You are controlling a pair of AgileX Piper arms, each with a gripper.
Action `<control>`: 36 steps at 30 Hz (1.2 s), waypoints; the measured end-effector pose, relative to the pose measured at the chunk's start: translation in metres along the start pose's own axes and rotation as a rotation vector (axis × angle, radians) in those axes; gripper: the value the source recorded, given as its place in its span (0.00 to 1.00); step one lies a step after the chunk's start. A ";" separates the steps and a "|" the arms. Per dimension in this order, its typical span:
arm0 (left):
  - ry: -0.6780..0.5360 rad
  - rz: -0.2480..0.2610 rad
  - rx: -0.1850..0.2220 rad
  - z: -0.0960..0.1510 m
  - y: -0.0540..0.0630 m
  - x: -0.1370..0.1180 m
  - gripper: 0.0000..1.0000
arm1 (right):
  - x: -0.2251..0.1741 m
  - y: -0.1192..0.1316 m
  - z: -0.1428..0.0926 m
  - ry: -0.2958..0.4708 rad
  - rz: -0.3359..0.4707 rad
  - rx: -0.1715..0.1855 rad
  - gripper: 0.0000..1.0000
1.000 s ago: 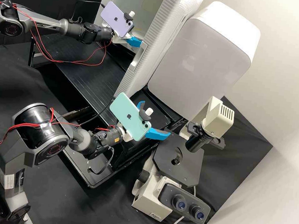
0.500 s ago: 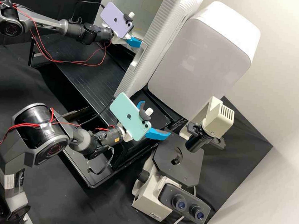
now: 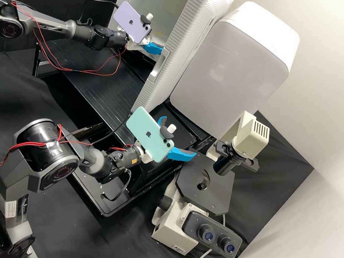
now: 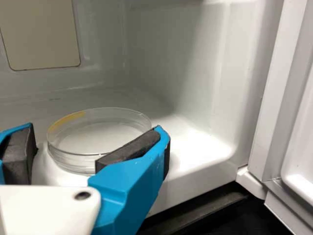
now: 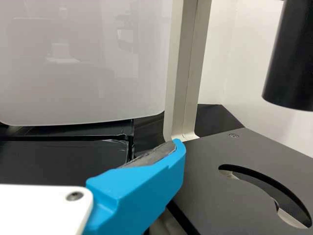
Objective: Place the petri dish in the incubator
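The left gripper is spread wide, with one blue finger on each side of the clear dish. I cannot tell if they touch it. The left wrist view shows the dish flat on the white floor of the incubator. From up high, that gripper is at the open door. The right gripper is open and holds nothing. It is just beside the black plate of the microscope.
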 end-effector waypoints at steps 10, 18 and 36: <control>0.030 0.117 0.119 -0.003 -0.011 -0.027 1.00 | 0.000 0.000 0.000 0.000 0.000 0.000 1.00; -0.102 0.134 0.130 0.007 -0.027 -0.061 1.00 | 0.000 0.000 0.000 0.000 0.000 0.000 1.00; -0.371 0.123 0.101 0.034 -0.043 -0.147 1.00 | 0.000 0.000 0.000 0.000 0.000 0.000 1.00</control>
